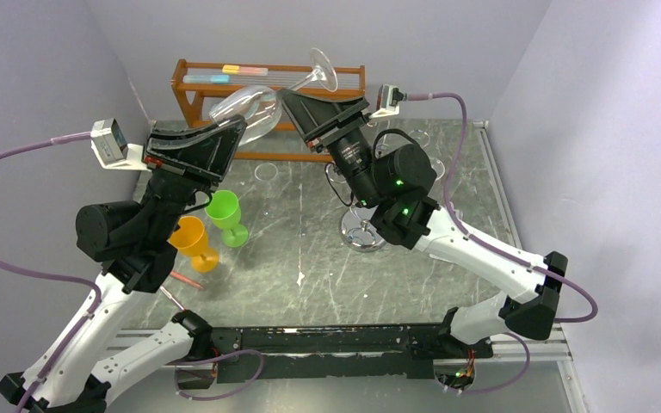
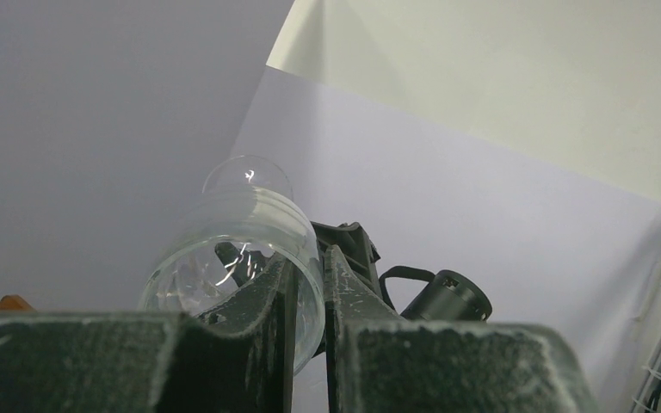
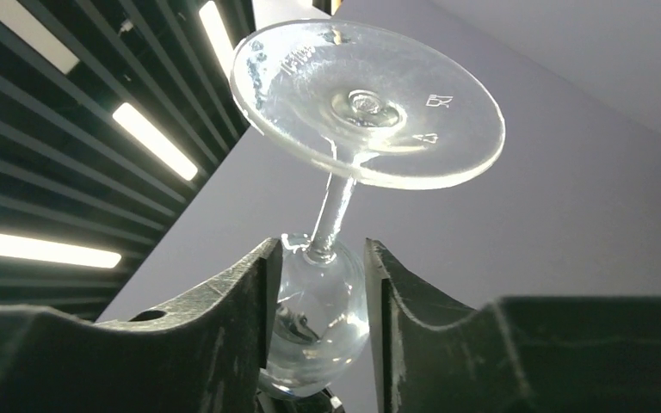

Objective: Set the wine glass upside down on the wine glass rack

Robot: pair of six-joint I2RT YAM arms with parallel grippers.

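Two grippers on one clear wine glass [image 1: 254, 110], held in air, well apart from shiny chrome wire rack [image 1: 363, 234]. Left gripper [image 2: 308, 258] jaws narrow, pinching bowl rim. Right gripper [image 3: 317, 258] jaws half wide around bowl near stem; whether they grip, cannot tell. If you release left too early, glass can slip and fall.

Wine glass [image 1: 246, 108] aloft, tilted; rack [image 1: 361, 236] on table [image 1: 310, 280].
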